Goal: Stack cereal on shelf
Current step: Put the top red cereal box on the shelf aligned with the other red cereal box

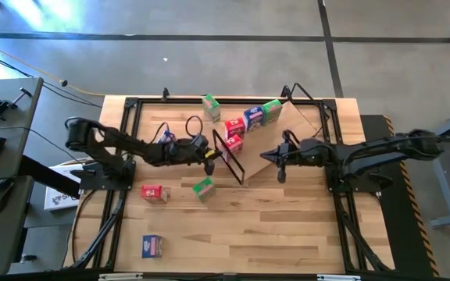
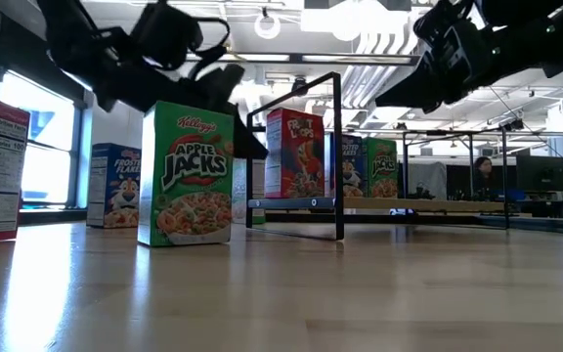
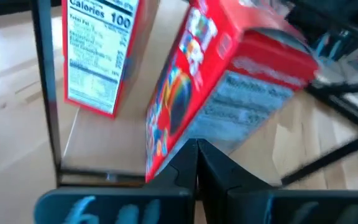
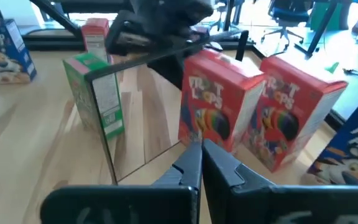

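Observation:
The shelf is a slanted plywood board [image 1: 287, 133] with a black wire frame [image 1: 229, 156] along its lower edge. Two red cereal boxes [image 1: 233, 143] [image 1: 234, 126], a blue one [image 1: 253, 119] and a green one [image 1: 272, 112] stand on it. My left gripper [image 1: 208, 161] is shut just outside the frame, its fingertips [image 3: 197, 155] before a red box [image 3: 229, 81]. My right gripper [image 1: 268, 154] is shut over the board, pointing at the red boxes [image 4: 219, 106]. Neither holds anything.
Loose boxes stand on the tabletop [image 1: 287, 226]: green [image 1: 203, 187], red [image 1: 155, 192] and blue [image 1: 152, 246] toward the near left, and another green [image 1: 211, 105] at the far edge. Black arm frames [image 1: 116, 179] [image 1: 342, 187] flank the table.

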Controlling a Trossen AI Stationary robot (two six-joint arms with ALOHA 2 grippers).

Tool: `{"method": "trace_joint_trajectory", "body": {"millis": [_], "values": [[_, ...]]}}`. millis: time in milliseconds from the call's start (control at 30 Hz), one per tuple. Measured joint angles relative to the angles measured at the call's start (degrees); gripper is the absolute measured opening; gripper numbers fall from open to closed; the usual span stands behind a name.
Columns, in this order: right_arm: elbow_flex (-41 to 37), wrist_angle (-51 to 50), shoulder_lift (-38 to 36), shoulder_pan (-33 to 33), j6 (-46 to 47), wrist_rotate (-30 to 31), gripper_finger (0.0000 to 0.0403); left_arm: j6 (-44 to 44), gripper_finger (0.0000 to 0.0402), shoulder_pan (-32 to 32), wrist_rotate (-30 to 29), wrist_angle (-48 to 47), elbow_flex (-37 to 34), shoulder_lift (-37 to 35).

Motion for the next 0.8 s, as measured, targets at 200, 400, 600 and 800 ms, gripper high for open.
{"method": "trace_joint_trajectory", "body": {"millis": [200, 400, 600, 800], "values": [[0.0, 2.8, 3.9, 0.0, 0.3, 1.8, 0.0, -0.1, 0.0, 2.8, 3.3, 5.8, 0.0, 4.2], [0.0, 7.3, 10.2, -2.9, 2.6, 1.8, 0.0, -0.4, 0.0, 3.4, 4.8, 9.2, 1.3, 7.8], [0.0, 14.1, 16.9, -5.5, 2.8, -2.6, 0.0, 1.0, 0.0, 3.7, 5.8, 10.1, 4.0, 10.8], [0.0, 19.5, 21.6, -6.1, 4.3, -4.7, 0.0, 1.1, 0.0, 4.9, 5.8, 10.2, 5.0, 11.7]]}}
